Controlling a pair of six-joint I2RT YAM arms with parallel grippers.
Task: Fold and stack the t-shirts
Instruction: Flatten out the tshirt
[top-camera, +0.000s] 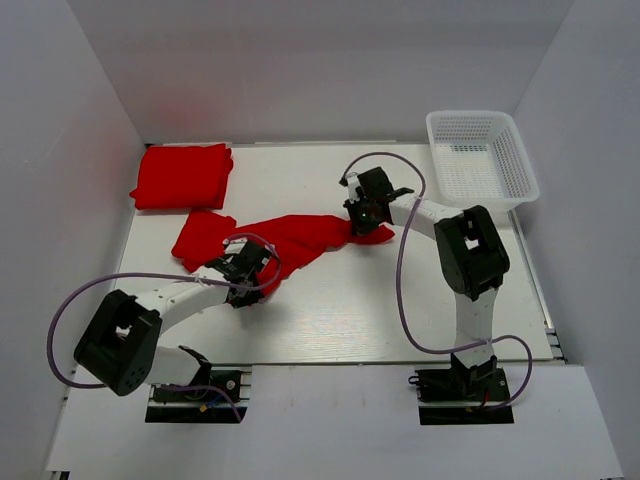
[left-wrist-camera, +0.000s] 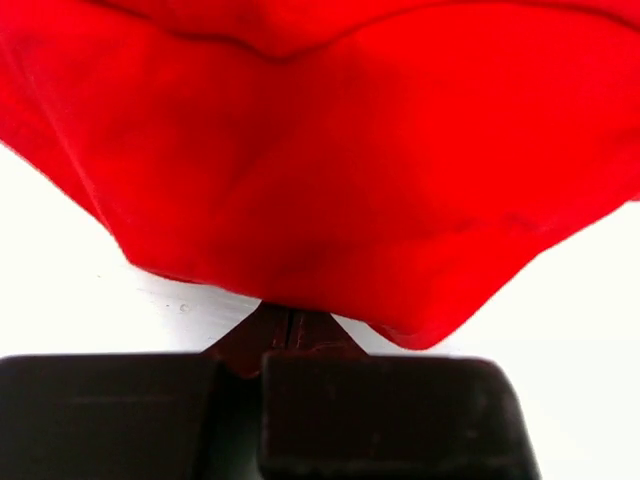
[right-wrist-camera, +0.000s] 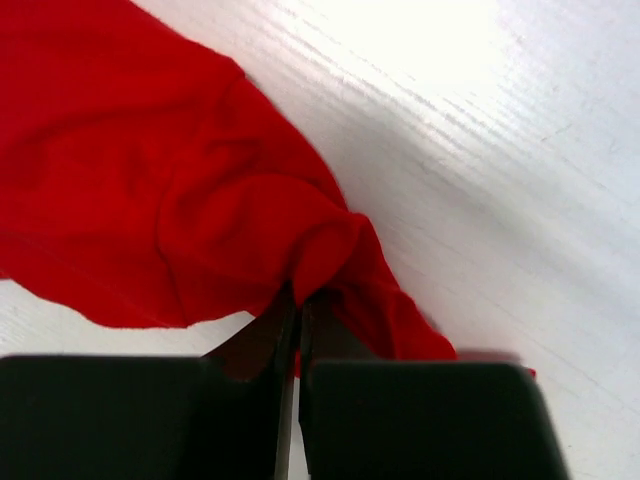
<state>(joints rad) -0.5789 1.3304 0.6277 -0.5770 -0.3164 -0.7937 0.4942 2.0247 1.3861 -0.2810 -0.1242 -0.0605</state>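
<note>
I count two red t-shirts on my one white table (top-camera: 400, 300): one folded t-shirt (top-camera: 183, 176) at the far left and one loose t-shirt (top-camera: 300, 238) strung across the middle. There is one white mesh basket (top-camera: 470, 115) at the far right. I have two arms, my left arm (top-camera: 170, 295) and right arm (top-camera: 470, 250), and so two grippers: one left gripper (left-wrist-camera: 290, 320) and one right gripper (right-wrist-camera: 298, 305).

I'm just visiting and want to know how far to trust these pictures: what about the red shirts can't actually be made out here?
- Top view: whether the folded red pile is one t-shirt or several; its own layers hide that.
- Left wrist view: the fingertips of the left gripper vanish under the loose t-shirt, so any pinch is unseen.
- Top view: the loose t-shirt's collar and sleeves, lost in bunched cloth.
</note>
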